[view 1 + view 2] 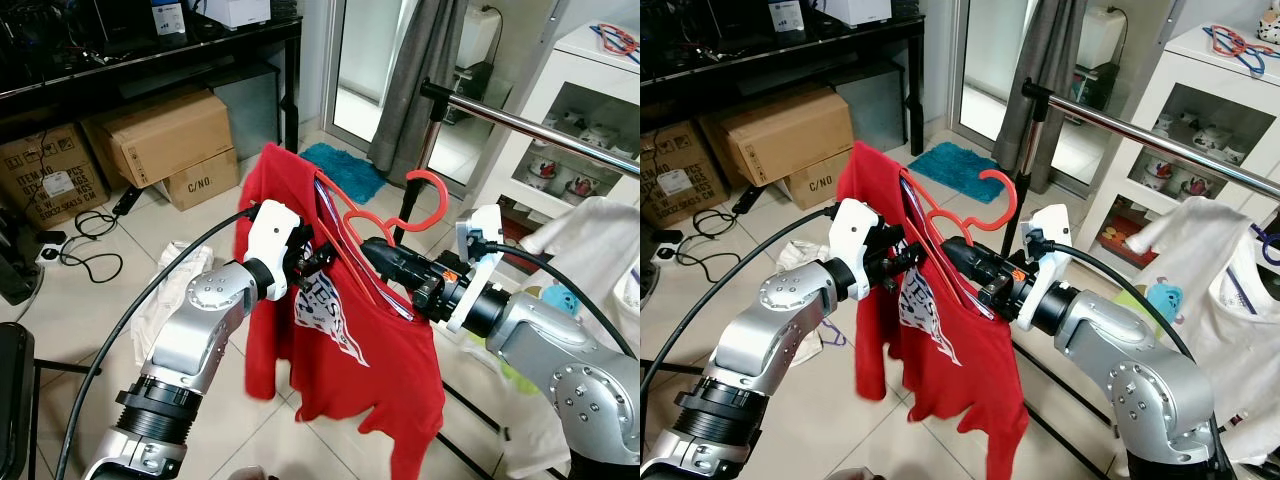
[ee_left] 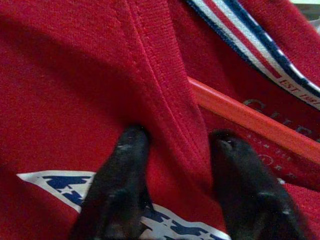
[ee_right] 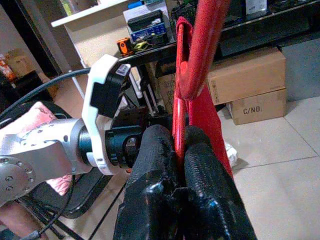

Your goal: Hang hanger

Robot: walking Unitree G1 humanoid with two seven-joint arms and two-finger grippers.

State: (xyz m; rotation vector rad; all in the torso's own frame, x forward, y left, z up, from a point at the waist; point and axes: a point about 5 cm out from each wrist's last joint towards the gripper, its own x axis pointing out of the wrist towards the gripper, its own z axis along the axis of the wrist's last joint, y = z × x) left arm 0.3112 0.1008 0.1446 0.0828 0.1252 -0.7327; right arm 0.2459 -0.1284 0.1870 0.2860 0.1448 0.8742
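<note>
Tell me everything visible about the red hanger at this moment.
The red hanger looks like thin plastic, its hook open and not yet on the metal rail. It sits tilted inside the neck of a red T-shirt. The right pincer is shut on its arm; the left pincer is open around the shirt fabric beside it.

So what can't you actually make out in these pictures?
- Hanger: its lower bar lies inside the red shirt, eye views.
- Rail: far end cut by the right edge.
- Shirt print: cropped in the left wrist view.
- Cabinet contents: too small.
</note>
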